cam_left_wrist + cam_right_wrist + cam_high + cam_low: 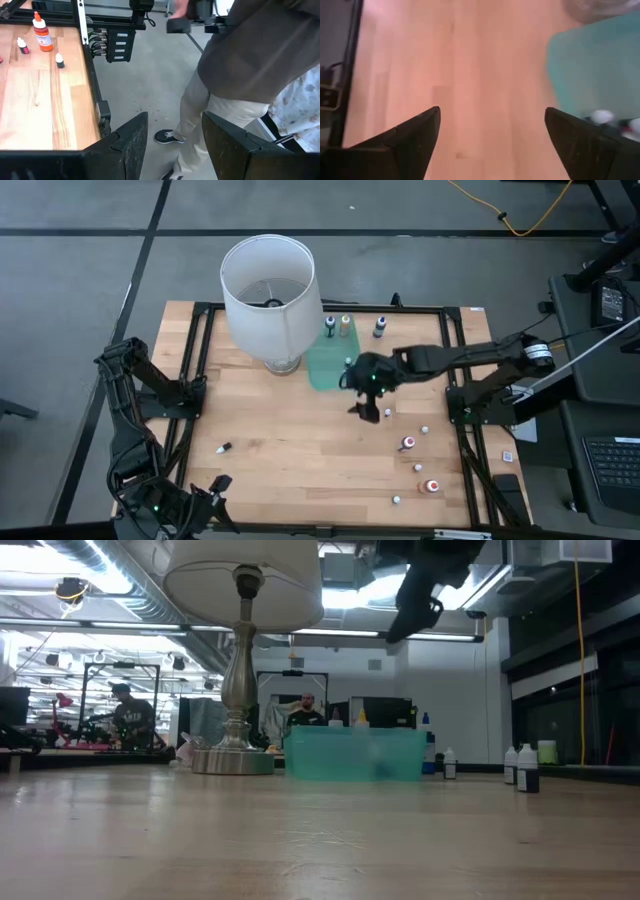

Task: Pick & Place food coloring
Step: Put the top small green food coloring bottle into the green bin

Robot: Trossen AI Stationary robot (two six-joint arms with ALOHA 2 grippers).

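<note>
Right gripper [490, 135] hangs above the table's middle, just near of the green tray [326, 366], fingers spread wide and empty. Food coloring bottles [408, 444] lie scattered at the right near side, with three more [345, 325] along the far edge. Left gripper [172, 145] waits off the left near corner, fingers partly open.

This is a robotics lab or workshop. The wooden table [300, 440] sits in a black metal frame [420, 310] on grey concrete floor [100, 260]. Beside the table stand a laptop [612, 460] and a yellow cable [520, 220]. Beyond it, the low view shows exposed ceiling ducts [110, 590], strip lights [370, 590], monitors [385, 712] and seated people [305, 710].
</note>
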